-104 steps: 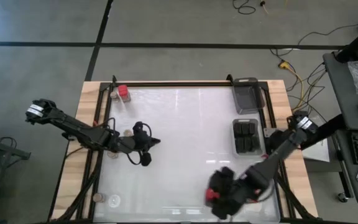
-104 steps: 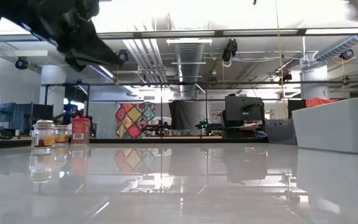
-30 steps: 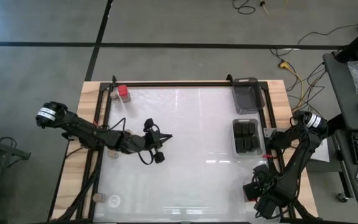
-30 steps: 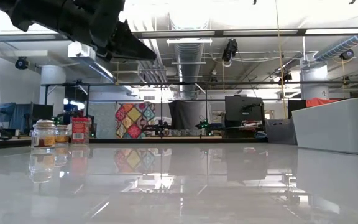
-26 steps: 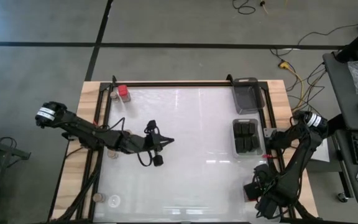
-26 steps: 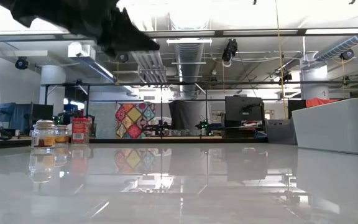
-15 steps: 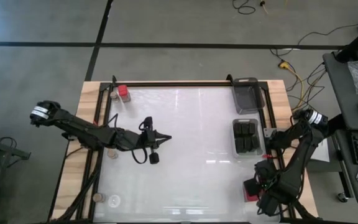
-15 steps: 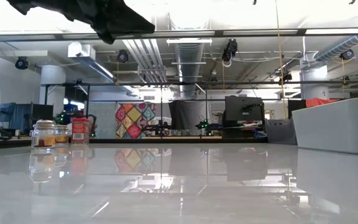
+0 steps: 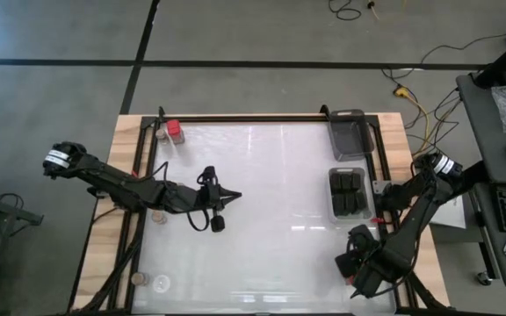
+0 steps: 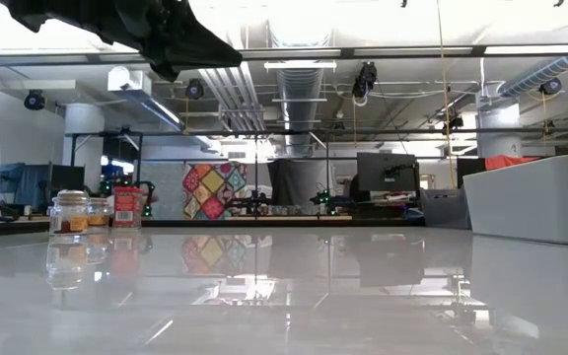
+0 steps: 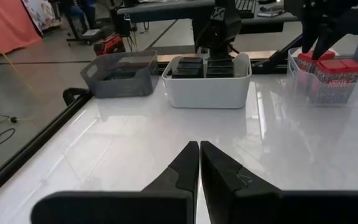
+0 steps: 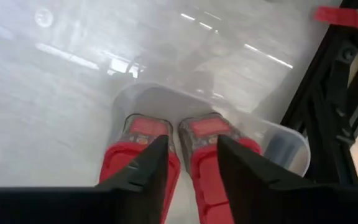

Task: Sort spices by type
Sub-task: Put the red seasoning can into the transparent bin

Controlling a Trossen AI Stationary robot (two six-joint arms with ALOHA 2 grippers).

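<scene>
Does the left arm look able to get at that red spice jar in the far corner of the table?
Probably yes. The red spice jar stands in the open on the left arm's side, with only small round jars beside it, and the left tool hangs shut and empty above bare table.

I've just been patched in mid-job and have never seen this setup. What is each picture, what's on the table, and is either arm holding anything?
It is a two-armed robot at a white table. One camera looks straight down, one sits at table height, and one rides on each wrist.

The left gripper hangs over the middle of the table, shut and holding nothing. Its camera shows a grey bin and a white tray holding dark blocks.

The right gripper is closing, low over two red blocks standing in a clear tray near its own corner.

Small jars and one more red block stand unsorted at the far left corner.
</scene>
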